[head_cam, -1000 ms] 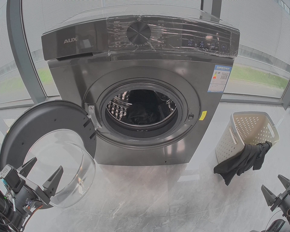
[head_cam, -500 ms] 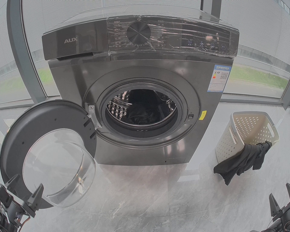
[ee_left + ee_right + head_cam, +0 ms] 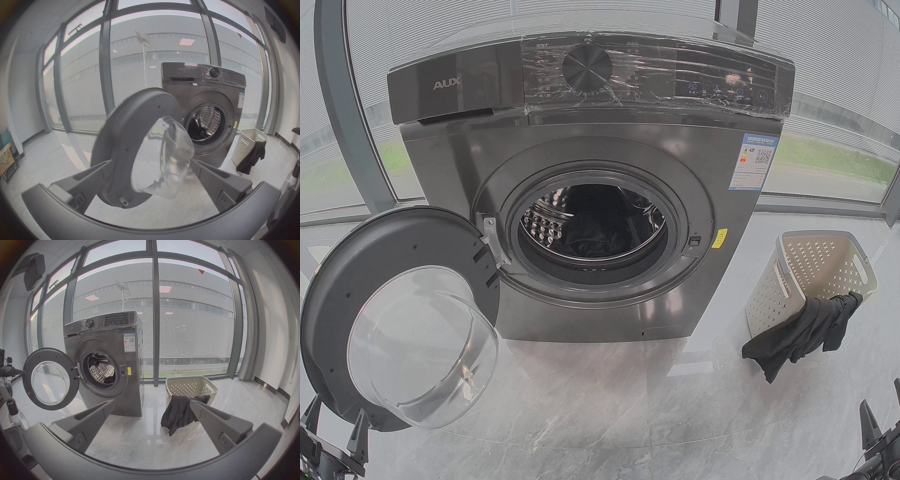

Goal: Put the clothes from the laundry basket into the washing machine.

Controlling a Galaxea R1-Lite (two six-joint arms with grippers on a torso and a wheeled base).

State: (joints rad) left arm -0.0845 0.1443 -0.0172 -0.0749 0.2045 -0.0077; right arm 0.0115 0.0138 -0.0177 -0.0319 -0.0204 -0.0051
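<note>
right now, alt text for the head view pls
A grey front-loading washing machine has its round glass door swung open, dark clothes in the drum. Beside it, a black garment drapes over a white perforated plastic laundry basket.

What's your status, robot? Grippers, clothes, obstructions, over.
Left gripper open, empty. Right gripper open, empty. Black garment draped over laundry basket rim, dark clothing in drum. Door wide open, nothing blocking.
</note>
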